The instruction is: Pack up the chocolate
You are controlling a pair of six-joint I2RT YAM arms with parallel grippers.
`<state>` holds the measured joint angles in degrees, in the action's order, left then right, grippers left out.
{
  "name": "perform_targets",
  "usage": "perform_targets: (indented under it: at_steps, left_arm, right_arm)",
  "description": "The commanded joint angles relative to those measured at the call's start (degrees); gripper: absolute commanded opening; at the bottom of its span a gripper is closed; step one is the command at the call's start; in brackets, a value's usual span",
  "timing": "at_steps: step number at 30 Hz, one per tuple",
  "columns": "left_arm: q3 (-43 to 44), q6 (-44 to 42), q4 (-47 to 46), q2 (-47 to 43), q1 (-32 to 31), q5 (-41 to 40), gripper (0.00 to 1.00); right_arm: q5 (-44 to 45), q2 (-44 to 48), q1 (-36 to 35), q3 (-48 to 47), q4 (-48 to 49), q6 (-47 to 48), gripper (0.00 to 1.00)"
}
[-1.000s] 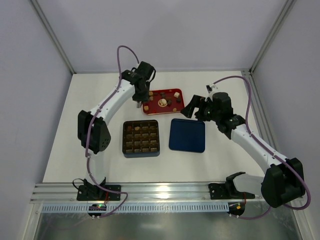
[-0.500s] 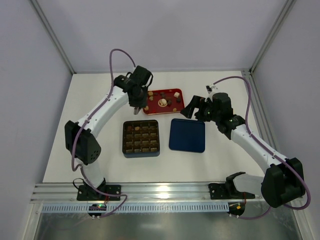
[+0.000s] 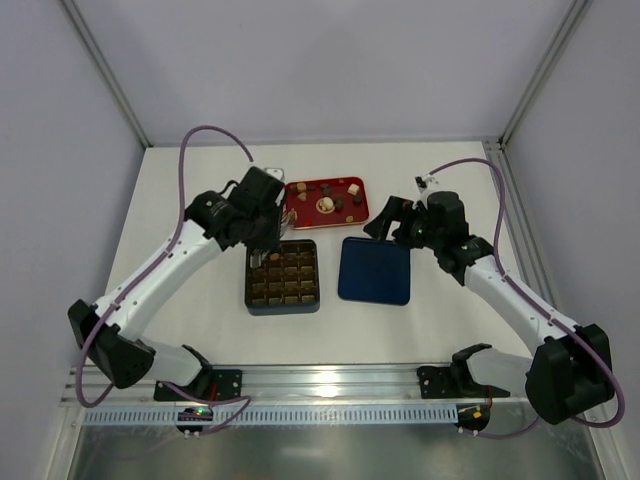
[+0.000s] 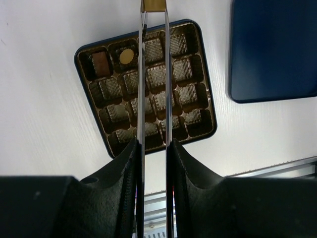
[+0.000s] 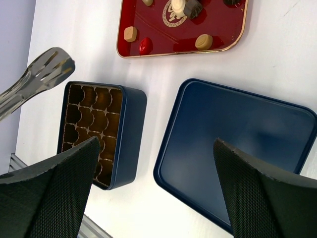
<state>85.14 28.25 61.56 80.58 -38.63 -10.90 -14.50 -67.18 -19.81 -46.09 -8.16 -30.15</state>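
**Holding.** The left gripper (image 4: 153, 146) is narrow, clamped on the handles of a pair of metal tongs (image 4: 168, 74). The pieces are too small for the fingers themselves, so I take the tongs as the picking tool. Their blades reach out over the far-left part of the box (image 4: 190, 94). A tan-gold block sits pinched at the blade tips, but the frame edge crops it; probably a piece of chocolate, though I cannot confirm it. Judged step: carrying a piece to a free compartment.

The right gripper (image 5: 156, 144) is spread wide and holds nothing. It hangs above the gap between tray and lid, apart from the left arm's path, so it looks parked rather than working.

**Containers.**
- Tray (image 5: 163, 39), red with a gold rim, at the far side of the surface (image 3: 200, 200). It carries most of the chocolate (image 5: 203, 41): loose tan, cream and dark pieces, some close together, plus one red round.
- Box, dark, four-by-four grid, just near of the tray. Two compartments in the far row are filled: a brown cube in the corner and a tan round beside it. The other fourteen show bare ribbed bottoms.
- Lid (image 5: 237, 144), navy, flat on the surface just right of the box, not touching it, nothing in it. It is off so the grid is open for loading.

**Progress (judged).** Early; most compartments are unfilled.
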Motion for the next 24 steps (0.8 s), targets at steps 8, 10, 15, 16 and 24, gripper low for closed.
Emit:
perform_targets:
  at_steps: [8,10,15,16,24]
  left_arm:
    - [-11.57,3.39,-2.31,-9.03,-1.97,2.10,0.25]
    - [-13.33,3.92,-3.29,-9.38,-2.24,2.46,0.25]
    - [-14.83,4.71,-5.04,-8.51,-3.11,2.37,0.26]
    - [-14.92,4.71,-5.22,-8.07,-3.20,2.37,0.27]
    - [-14.04,4.80,-5.57,-6.22,-3.47,0.70,0.30]
  right_arm:
    - [2.46,3.37,-0.58,2.14,2.89,-1.31,0.95]
    - [2.55,3.11,-0.58,2.05,2.80,-1.23,0.95]
    - [2.46,2.67,-0.66,1.96,2.72,-0.96,0.95]
    - [2.29,2.40,-0.58,1.88,2.98,-0.96,0.95]
    - [1.76,1.61,-0.75,2.05,3.86,-1.40,0.95]
